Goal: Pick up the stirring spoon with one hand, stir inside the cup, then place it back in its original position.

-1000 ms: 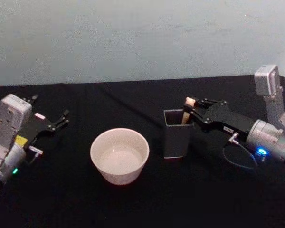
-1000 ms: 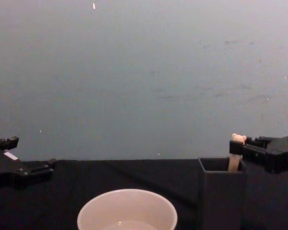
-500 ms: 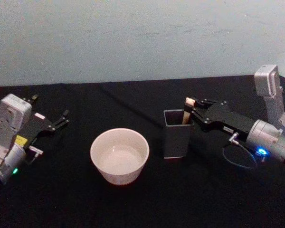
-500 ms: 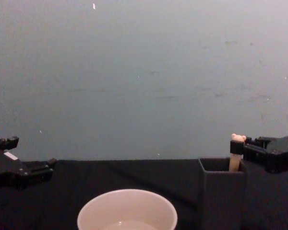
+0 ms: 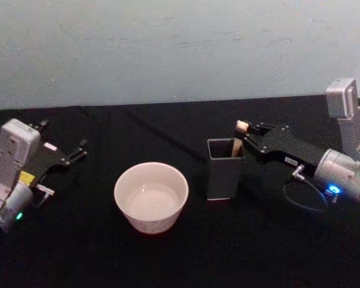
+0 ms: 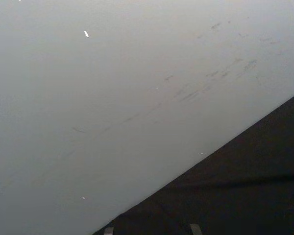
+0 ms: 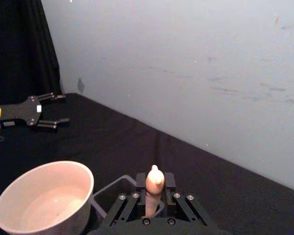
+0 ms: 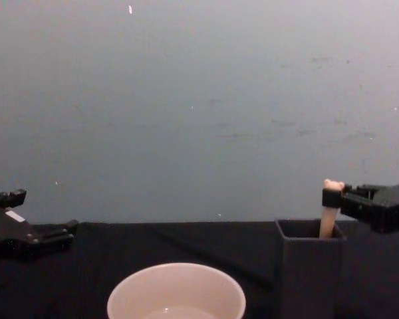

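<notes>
- The right pincer (image 5: 245, 135) reaches in from the robot's right, level with the top of the dark grey square holder (image 5: 222, 180), and is clamped on the stirring spoon (image 5: 237, 143)
- The grip sits on the cream handle just under the small bear head, which pokes up above the black fingers (image 7: 140, 182) in the right wrist view
- The spoon stands nearly upright in the holder, at the corner nearest the right arm, with its lower part hidden inside, so how much of the shaft is in there cannot be told
- The cup (image 5: 145, 225), a wide cream-white bowl-like one, stands on the black bench (image 5: 168, 261) just to the left of the holder, close but apart from it; whether it holds any liquid is hard to tell
- The left pincer (image 5: 64, 132) is parked above the bench at the far left, its fingers spread wide, well apart from the cup
- My reading: the pick-up is in hand, with the grasp made and the spoon not yet clear of the holder, so stirring and putting back are both to come
- The next move calls for a straight upward lift until the slim shaft clears the holder's rim, then a short carry to the left over the cup and a lowering of the tip inside it
- A sideways pull too early could tip or drag the holder
</notes>
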